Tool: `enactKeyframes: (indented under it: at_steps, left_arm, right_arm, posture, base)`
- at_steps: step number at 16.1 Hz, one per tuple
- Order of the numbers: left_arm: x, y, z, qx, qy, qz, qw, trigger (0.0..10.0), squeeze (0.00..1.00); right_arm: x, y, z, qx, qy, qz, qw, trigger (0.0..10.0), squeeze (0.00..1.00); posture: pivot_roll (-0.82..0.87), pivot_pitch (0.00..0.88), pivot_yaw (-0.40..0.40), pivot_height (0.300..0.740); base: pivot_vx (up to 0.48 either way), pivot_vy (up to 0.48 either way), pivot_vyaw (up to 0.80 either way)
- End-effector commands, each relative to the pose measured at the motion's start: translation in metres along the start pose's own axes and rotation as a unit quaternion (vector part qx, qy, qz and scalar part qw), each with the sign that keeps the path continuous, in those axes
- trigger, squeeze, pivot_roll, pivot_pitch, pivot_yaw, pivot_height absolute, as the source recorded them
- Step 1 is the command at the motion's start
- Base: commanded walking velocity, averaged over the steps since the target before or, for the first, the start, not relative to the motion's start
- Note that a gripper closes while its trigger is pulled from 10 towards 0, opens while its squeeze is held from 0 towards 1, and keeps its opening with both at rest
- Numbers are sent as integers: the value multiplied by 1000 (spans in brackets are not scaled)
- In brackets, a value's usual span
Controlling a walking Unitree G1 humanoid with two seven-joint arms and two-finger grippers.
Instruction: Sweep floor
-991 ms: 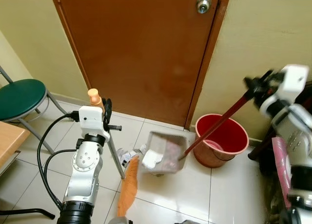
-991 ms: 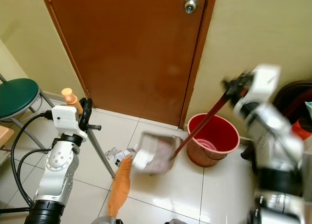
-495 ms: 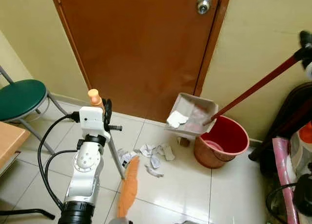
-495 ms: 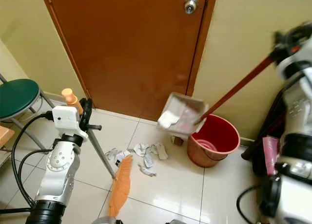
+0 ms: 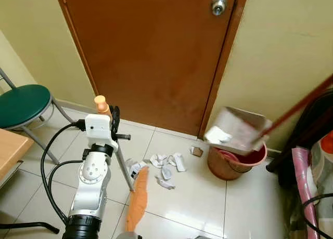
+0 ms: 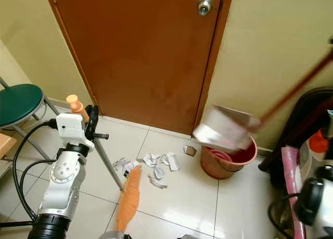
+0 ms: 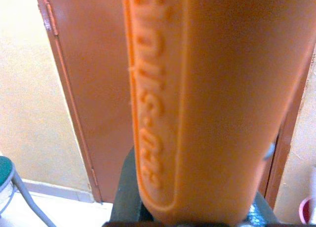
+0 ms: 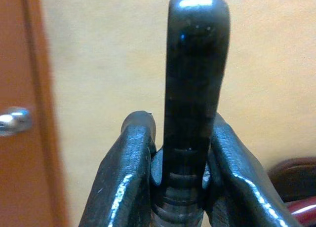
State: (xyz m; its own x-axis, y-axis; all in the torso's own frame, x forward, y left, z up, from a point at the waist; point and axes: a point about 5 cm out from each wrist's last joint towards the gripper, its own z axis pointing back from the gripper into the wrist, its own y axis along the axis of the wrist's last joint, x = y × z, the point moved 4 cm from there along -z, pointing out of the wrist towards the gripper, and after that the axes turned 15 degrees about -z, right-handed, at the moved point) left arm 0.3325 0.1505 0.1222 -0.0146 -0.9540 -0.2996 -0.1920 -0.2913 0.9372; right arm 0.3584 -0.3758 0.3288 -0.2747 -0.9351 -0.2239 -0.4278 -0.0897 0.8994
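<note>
My left gripper (image 5: 113,121) is shut on the broom's orange handle (image 7: 207,103), whose knob (image 5: 100,102) sticks up above the wrist. The metal shaft slants down to the orange bristles (image 5: 137,198) resting on the tiles. My right gripper (image 8: 177,133) is shut on the black end of the dustpan's handle (image 8: 196,89). The red handle (image 5: 304,100) runs down to the grey dustpan (image 5: 237,131), which hangs tilted and blurred over the red bucket (image 5: 235,165), with white paper in it. Several torn paper scraps (image 5: 165,166) lie on the floor between the bristles and the bucket.
A closed brown door (image 5: 151,52) stands straight ahead. A green stool (image 5: 21,104) and a wooden table corner (image 5: 8,151) are at the left. Dark furniture and a pink item (image 5: 304,187) crowd the right edge. Black cables (image 5: 49,171) loop beside my left arm.
The dustpan has risen off the floor and swung right, from beside the bristles to above the bucket. Paper scraps now show where it stood. My left arm and the broom have not moved.
</note>
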Motion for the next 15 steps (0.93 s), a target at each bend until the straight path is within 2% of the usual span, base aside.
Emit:
enactKeyframes:
  at_steps: [1, 2, 4, 7, 10, 11, 12, 14, 15]
  left_arm:
    - [1, 3, 0, 8, -3, 0, 1000, 10000, 0]
    - [2, 3, 0, 8, -4, 0, 1000, 10000, 0]
    - [3, 3, 0, 8, -7, 0, 1000, 10000, 0]
    - [4, 3, 1, 7, -9, -1, 1000, 10000, 0]
    - [3, 3, 4, 5, -7, -1, 1000, 10000, 0]
    - [4, 2, 7, 3, -4, 0, 1000, 10000, 0]
    - [4, 1, 8, 2, -3, 0, 1000, 10000, 0]
    - [3, 0, 10, -2, 2, 1, 1000, 10000, 0]
    - [4, 1, 12, -1, 4, 2, 1000, 10000, 0]
  right_arm:
    - [-1, 38, -1, 75, 4, 42, 996, 10000, 0]
    - [-5, 44, 1, 92, 11, 72, 993, 10000, 0]
    - [-19, 42, 3, 107, 32, 98, 989, 10000, 0]
    - [-50, 8, 10, 84, 89, 104, 987, 10000, 0]
    - [-85, -22, 23, 70, 157, 134, 976, 10000, 0]
    - [-110, -39, 35, 65, 210, 154, 963, 10000, 0]
    - [-123, -46, 42, 66, 244, 170, 953, 10000, 0]
    - [-156, -58, 64, 81, 329, 216, 916, 10000, 0]
    - [-184, -75, 97, 94, 431, 261, 859, 10000, 0]
  posture:
    - [-83, 0, 7, 740]
    - [-86, 0, 9, 740]
    - [-87, 0, 10, 740]
    - [-81, 0, 1, 740]
    - [-73, 0, -11, 740]
    - [-66, 0, -22, 740]
    - [-64, 0, -26, 740]
    - [-61, 0, -34, 740]
    - [-58, 0, -42, 740]
  base:
    - [0, 0, 0]
    - [0, 0, 0]
    - [0, 0, 0]
    - [0, 0, 0]
    - [0, 0, 0]
    - [0, 0, 0]
    - [0, 0, 0]
    - [0, 0, 0]
    - [0, 0, 0]
